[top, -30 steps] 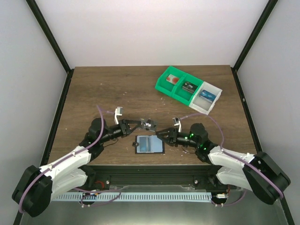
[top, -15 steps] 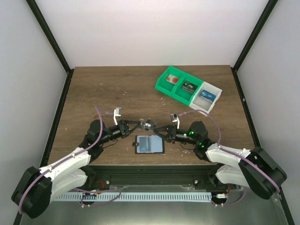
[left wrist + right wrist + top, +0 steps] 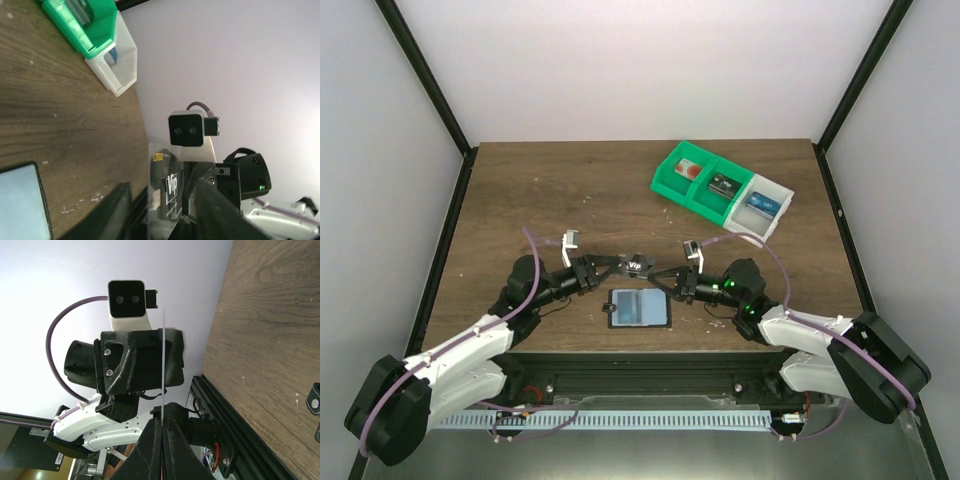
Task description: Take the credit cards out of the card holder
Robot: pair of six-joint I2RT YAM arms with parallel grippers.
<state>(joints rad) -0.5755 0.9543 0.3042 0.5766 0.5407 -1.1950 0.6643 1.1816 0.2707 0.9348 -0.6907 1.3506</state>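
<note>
Both arms stretch low and inward above the tabletop (image 3: 540,190), meeting over the card holder (image 3: 638,308). The right gripper (image 3: 663,277) pinches the black card (image 3: 636,265); the left gripper (image 3: 608,266) is at the card too, its hold unclear.

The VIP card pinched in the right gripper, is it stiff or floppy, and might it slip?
Probably stiff: in the right wrist view the VIP card runs as a straight thin line from the right gripper, no sag. Likely light, being so thin. Its smooth face suggests it could pivot in that narrow pinch.

The card holder (image 3: 639,308) is laid at the near edge of the table (image 3: 540,190). A card (image 3: 637,265) is held just behind it, and the bins (image 3: 720,190) are set far right.
</note>
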